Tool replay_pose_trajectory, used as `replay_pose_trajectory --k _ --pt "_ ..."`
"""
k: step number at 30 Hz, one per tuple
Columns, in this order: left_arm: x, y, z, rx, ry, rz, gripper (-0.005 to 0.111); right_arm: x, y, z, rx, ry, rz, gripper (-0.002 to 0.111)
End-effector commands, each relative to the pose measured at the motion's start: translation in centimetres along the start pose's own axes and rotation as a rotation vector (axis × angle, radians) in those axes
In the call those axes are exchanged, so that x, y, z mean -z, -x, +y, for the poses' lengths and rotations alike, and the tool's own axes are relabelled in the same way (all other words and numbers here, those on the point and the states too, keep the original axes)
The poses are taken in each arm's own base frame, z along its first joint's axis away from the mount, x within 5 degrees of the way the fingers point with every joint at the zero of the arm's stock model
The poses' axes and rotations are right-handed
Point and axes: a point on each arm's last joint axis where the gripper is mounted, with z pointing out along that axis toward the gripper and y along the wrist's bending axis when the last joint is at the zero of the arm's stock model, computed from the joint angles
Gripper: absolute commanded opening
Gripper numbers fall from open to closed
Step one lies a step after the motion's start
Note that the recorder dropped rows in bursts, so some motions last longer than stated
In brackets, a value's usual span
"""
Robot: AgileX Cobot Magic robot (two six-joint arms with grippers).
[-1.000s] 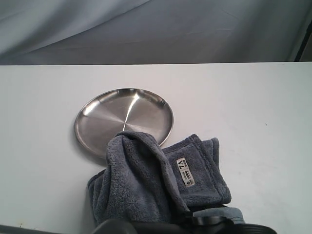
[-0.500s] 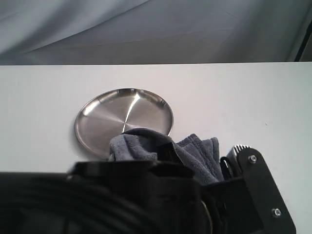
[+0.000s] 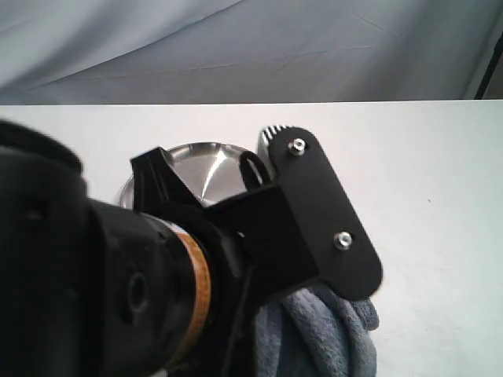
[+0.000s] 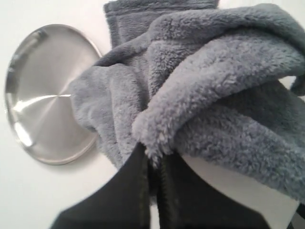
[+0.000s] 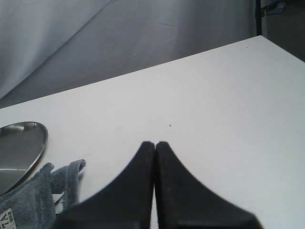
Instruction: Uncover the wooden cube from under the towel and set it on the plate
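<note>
My left gripper (image 4: 153, 157) is shut on a fold of the fluffy blue-grey towel (image 4: 214, 86), which hangs bunched from its fingers above the table. The steel plate (image 4: 43, 90) lies beside the towel and holds nothing in the part I see. In the exterior view my left arm (image 3: 259, 236) fills the foreground, hiding most of the plate (image 3: 204, 161) and the towel (image 3: 330, 338). My right gripper (image 5: 155, 145) is shut on nothing over bare table, with the towel's edge (image 5: 33, 191) and the plate's rim (image 5: 19, 143) off to one side. The wooden cube is hidden.
The white table (image 3: 424, 173) stretches to the right of the towel. A grey cloth backdrop (image 3: 251, 47) hangs behind the table's far edge. The table's corner (image 5: 259, 38) shows in the right wrist view.
My left arm has risen into the exterior view with the towel in its grip, bunching it upward. It now blocks most of the plate and towel. The label is no longer seen there.
</note>
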Motion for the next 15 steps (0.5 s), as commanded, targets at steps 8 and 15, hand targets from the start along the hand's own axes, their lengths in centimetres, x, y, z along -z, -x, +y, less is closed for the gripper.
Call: replay_pose_trajectory --k 8,15 --pt "1.7 -0.5 2.4 0.005 0.175 -0.051 0.000 -0.1 -0.1 -0.1 0.015 -0.003 0.005 0.000" --pt "2.0 -0.2 3.4 -0.036 0.284 -0.087 0.000 -0.1 -0.1 -0.1 0.015 -0.003 0.005 0.000"
